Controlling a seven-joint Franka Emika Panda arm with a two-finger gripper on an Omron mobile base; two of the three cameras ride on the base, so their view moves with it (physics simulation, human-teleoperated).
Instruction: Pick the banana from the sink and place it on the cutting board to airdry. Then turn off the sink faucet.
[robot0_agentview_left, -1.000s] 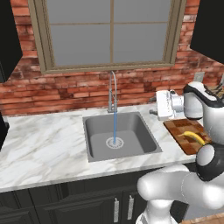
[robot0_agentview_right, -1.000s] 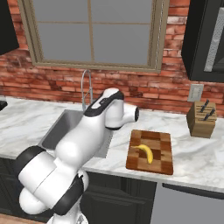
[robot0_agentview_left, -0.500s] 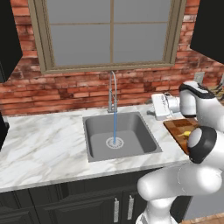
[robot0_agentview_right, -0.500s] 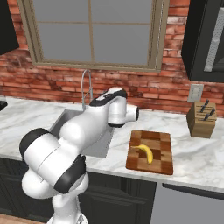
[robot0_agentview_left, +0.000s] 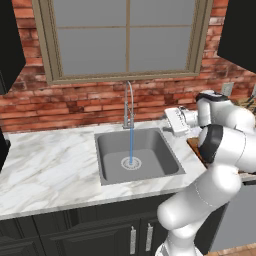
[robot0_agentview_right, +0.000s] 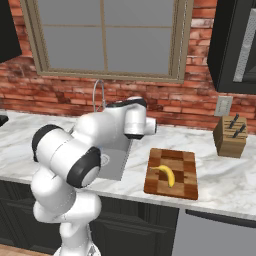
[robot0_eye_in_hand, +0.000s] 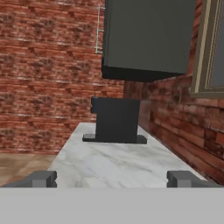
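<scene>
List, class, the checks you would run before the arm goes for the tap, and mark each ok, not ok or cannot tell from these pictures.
1. Banana lies on the cutting board: ok.
2. Sink holds nothing but the water stream: ok.
3. Sink faucet is off: not ok, water is running.
4. Tool is open and empty: ok.
5. Tool points at the faucet: not ok, the hand view faces along the counter.
6. Lever position: cannot tell.
</scene>
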